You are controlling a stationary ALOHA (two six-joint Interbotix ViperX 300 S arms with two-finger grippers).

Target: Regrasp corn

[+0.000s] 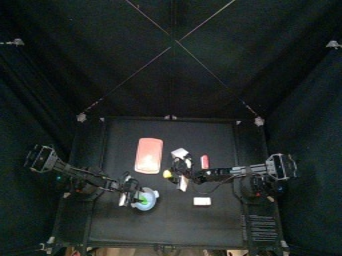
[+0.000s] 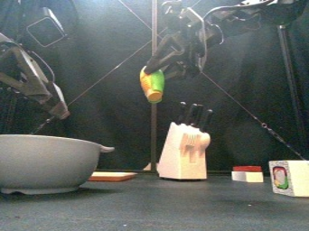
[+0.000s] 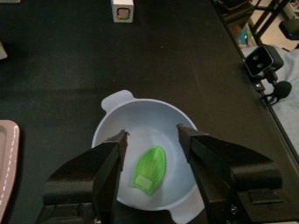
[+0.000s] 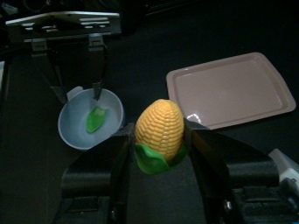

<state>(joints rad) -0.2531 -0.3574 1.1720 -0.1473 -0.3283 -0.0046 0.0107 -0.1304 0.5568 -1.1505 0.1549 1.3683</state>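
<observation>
The corn (image 4: 160, 129) is a yellow cob with a green husk base, and my right gripper (image 4: 163, 142) is shut on it, tip pointing away from the wrist. In the front view the corn (image 2: 152, 85) hangs in the air, well above the table, under the right gripper (image 2: 165, 65). From above, the corn (image 1: 170, 175) shows as a small yellow spot near the table's middle. My left gripper (image 3: 149, 140) is open and empty, just above a pale bowl (image 3: 117, 109).
A green toy piece (image 3: 149, 169) lies in the bowl (image 2: 42, 162). A salmon-red tray (image 4: 228, 87) lies beyond it. A white knife block (image 2: 185, 152) stands at the middle, with small white blocks (image 2: 287, 177) to the right.
</observation>
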